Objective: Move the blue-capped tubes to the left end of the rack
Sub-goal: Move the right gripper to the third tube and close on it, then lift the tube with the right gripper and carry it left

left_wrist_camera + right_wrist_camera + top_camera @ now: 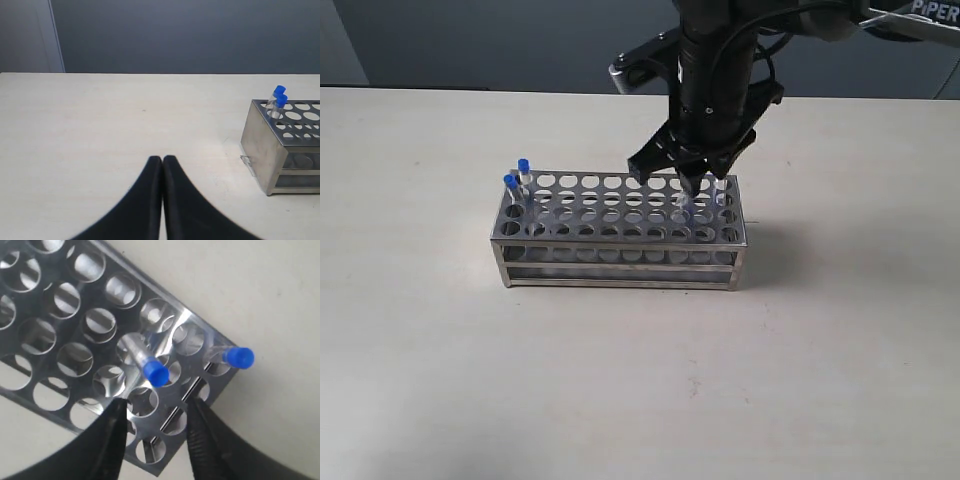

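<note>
right wrist view, right fingers (pixel 112 440) apart, empty, near two blue-capped tubes (pixel 155 372) at rack (pixel 182 317) end, left fingers (pixel 150 200) pressed together, empty

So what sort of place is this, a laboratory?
Probably a lab-style test bench rather than a working laboratory: a metal test-tube rack with blue-capped tubes stands on a plain pale table, a black robot gripper hangs over it, and behind is only a bare grey wall.
</note>
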You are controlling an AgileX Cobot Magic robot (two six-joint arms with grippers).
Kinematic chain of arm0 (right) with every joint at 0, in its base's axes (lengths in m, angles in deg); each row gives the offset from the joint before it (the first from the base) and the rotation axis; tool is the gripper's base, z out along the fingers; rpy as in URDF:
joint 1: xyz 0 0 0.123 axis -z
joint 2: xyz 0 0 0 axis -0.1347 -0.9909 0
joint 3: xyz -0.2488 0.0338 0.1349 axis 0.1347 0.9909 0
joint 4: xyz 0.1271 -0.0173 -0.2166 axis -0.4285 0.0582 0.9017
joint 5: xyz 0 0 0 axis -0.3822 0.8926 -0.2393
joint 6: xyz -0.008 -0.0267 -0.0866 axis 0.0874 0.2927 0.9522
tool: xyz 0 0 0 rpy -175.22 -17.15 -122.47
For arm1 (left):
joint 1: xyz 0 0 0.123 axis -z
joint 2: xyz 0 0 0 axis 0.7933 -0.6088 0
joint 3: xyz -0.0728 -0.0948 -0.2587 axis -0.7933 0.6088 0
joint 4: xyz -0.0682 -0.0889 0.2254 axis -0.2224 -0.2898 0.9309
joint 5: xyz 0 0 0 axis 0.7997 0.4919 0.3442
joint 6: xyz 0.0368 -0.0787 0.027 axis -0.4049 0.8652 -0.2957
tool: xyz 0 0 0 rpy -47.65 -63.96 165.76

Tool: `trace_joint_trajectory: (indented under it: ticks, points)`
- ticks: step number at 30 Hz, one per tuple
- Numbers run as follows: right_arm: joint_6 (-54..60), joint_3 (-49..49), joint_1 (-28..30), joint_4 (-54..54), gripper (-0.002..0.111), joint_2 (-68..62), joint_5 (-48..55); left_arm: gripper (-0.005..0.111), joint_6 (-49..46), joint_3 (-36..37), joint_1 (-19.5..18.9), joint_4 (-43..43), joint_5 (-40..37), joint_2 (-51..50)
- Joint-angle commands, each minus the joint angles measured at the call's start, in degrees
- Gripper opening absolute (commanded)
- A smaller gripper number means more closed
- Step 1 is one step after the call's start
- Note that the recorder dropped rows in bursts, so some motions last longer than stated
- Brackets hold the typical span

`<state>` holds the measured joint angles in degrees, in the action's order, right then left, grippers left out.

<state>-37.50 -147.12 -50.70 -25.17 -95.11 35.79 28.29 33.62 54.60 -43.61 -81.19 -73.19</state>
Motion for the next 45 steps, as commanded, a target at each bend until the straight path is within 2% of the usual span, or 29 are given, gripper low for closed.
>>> trace_joint_trajectory:
  ticks: [1, 15, 16, 18, 20, 41, 45]
  points:
    - [0.01, 0.27, 0.98, -2.66, 0.039, 0.72, -3.66, 0.001, 0.03, -0.18, 0.29, 0.02, 0.38, 0.20]
    - [0.36, 0.27, 2.98, -3.96, 0.039, -2.96, -5.28, 0.001, 0.03, -0.18, 0.29, 0.02, 0.38, 0.20]
    - [0.36, 0.27, 3.11, -4.05, 0.036, -2.96, -5.42, 0.001, 0.03, -0.18, 0.29, 0.02, 0.38, 0.20]
    - [0.51, 0.27, 3.11, -4.05, 0.021, -2.96, -5.96, 0.001, 0.03, -0.18, 0.29, -0.32, 0.28, 0.20]
    - [1.05, 0.27, 3.11, -4.05, 0.000, -2.96, -6.73, 0.001, 0.03, -0.18, 0.29, -0.32, 0.28, 0.20]
    - [1.95, 0.27, 2.85, -5.77, 0.000, 6.72, -5.50, 0.001, 0.03, -0.18, 0.29, -0.23, 0.27, 0.20]
    - [4.61, 0.27, 2.85, -9.14, 0.000, 8.99, -5.02, 0.001, 0.03, -0.18, 0.29, -0.23, 0.27, 0.20]
